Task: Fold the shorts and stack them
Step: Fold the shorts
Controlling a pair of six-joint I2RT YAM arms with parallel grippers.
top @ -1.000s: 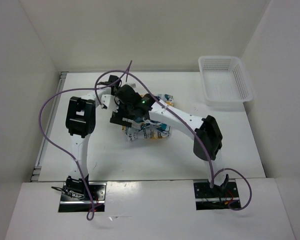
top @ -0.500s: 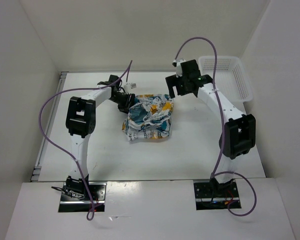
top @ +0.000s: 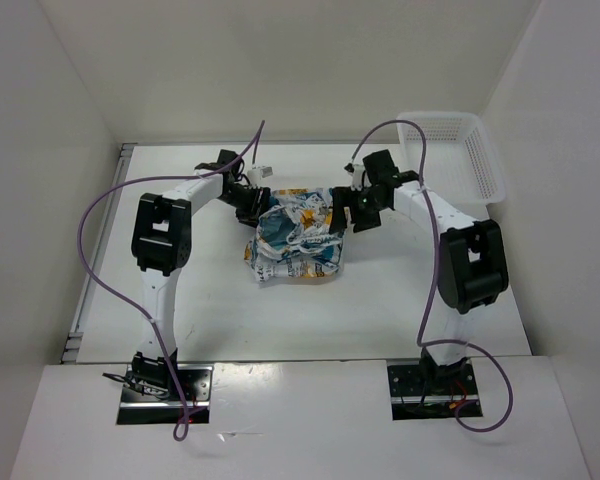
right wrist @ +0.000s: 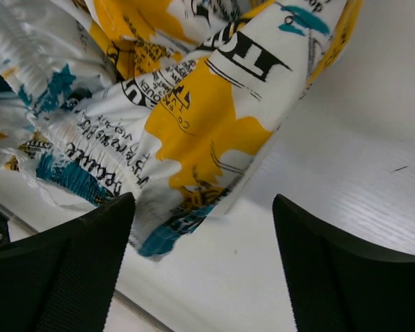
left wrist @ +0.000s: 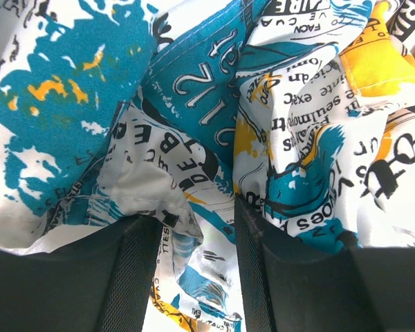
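Note:
The shorts [top: 298,238] lie crumpled in a heap at the middle of the table, white with teal, yellow and black print. My left gripper [top: 252,205] is at their upper left edge. In the left wrist view the shorts [left wrist: 214,117] fill the frame, and a loose fold lies between my fingers [left wrist: 128,277], which stand apart with their inner pads showing. My right gripper [top: 356,214] is at the shorts' upper right edge, open wide. In the right wrist view a yellow-printed hem [right wrist: 194,131] reaches the left finger [right wrist: 69,270]; bare table lies between the jaws.
A white plastic mesh basket [top: 450,160] stands at the back right corner. White walls close in the table on the left, back and right. Purple cables loop above both arms.
My right arm swung off the shorts to the right side, then came down to their upper right edge. The shorts are now uncovered. The left arm has stayed put.

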